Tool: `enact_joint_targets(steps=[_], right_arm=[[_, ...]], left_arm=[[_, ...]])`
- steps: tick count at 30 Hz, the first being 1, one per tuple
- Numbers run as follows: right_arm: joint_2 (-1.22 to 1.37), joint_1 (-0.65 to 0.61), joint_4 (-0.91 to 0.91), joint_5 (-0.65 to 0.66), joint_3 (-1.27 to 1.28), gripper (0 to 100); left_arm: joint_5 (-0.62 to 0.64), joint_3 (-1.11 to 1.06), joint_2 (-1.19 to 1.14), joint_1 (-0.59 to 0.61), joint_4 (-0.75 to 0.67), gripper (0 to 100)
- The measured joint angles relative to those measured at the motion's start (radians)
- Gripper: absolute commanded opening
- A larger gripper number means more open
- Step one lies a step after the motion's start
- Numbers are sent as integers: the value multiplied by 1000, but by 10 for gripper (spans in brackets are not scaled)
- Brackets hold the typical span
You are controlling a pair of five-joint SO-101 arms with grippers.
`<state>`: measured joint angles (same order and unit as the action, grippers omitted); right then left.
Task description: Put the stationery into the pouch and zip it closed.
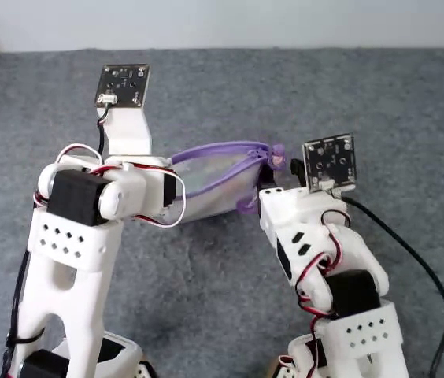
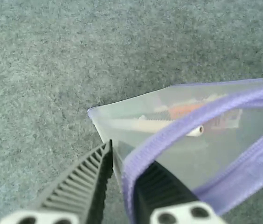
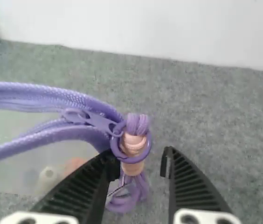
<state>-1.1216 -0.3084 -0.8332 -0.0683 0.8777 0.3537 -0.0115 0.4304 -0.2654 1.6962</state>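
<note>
Closest in, the left fingers [image 2: 82, 186] were clenched on the pouch [image 2: 122, 116] at its corner, pinning the end of the purple zip tape. The right fingers [image 3: 187, 186] were spread apart and gripping nothing, with the pull cord [image 3: 131, 142] sitting between them, touching one finger. The pouch was up in the air stretched between both arms, mouth gaping, with the slider [image 3: 92, 119] parked at the right arm's end. A white pen [image 2: 155, 126] and something orange were inside, so I'd say loading's done and zipping is the step in hand. Next up, probably: pinch that cord and drag it toward the left arm while the left holds firm.
</note>
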Motion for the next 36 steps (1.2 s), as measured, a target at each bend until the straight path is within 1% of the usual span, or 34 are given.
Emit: enact_joint_targets(steps=[9,16,21,33,36], right_arm=[[0,0,6,0,8,143],[176,0,121,0,9,143],[252,0,147,0,9,143],[270,0,199,0,9,143],[270,0,201,21,9,143]], left_arm=[[0,0,0,0,-2,12],[0,0,0,0,-2,12],[0,0,0,3,-3,12],[2,0,0,3,-3,12],[2,0,0,3,-3,12]])
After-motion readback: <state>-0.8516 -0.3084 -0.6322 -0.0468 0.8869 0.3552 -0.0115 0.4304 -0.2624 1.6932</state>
